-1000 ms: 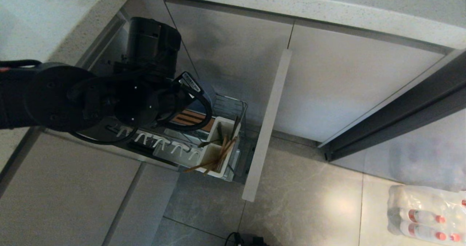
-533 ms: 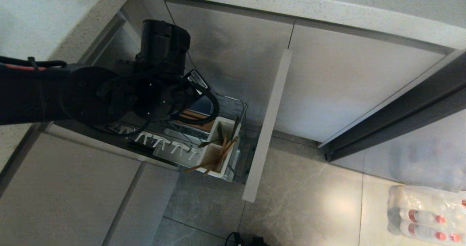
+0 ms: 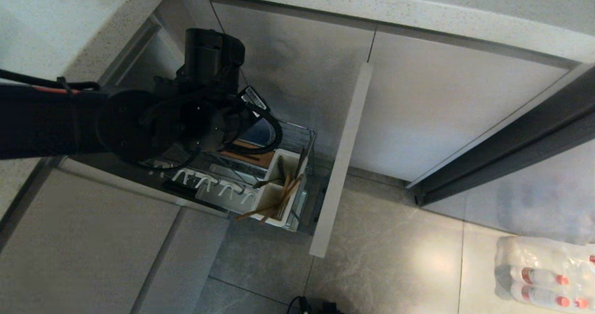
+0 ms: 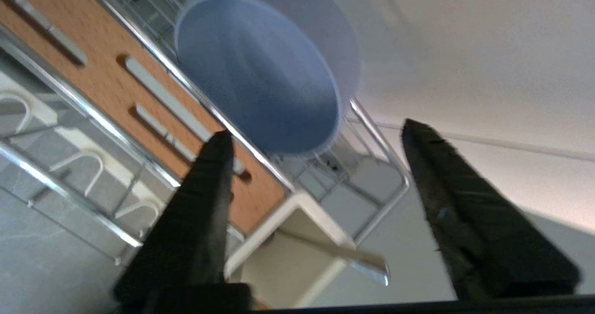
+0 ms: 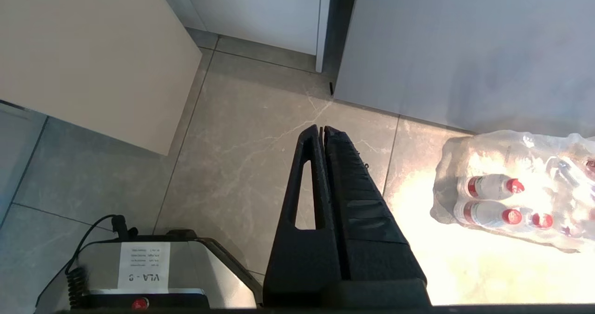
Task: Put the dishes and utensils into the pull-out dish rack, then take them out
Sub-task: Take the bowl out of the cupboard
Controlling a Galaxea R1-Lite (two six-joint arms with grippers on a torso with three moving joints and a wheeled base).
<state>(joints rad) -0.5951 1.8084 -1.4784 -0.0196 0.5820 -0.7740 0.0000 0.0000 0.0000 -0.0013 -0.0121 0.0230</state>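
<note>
Bowl sits in the rack, left hand opens to take it

Small round dusty-blue bowl (image 4: 260, 72) rests tipped on its side in the shiny wire pull-out dish rack (image 3: 297, 135), leaning on a chrome bar beside the brown wooden strip with slots (image 4: 116, 81); the left hand (image 4: 316, 132) hangs just in front of the bowl with its two black fingers (image 4: 204, 202) spread wide and nothing between them; the bowl touches neither finger. Thin light-brown wooden chopsticks (image 3: 279, 200) and a slim silver metal fork (image 4: 339, 253) stand in the white plastic tub (image 3: 281, 190) at the front of the rack; I cannot see the plate. The right hand (image 5: 323, 130) is parked over the grey floor tiles (image 5: 251, 151), its fingers pressed together and holding nothing.

To do this step well, I think the left hand should move in to the bowl and close on its rim, without bumping the rim or the wire; a knock could make the bowl roll. Go slow, keep the fingers wide until they are on either side of the rim.
</note>
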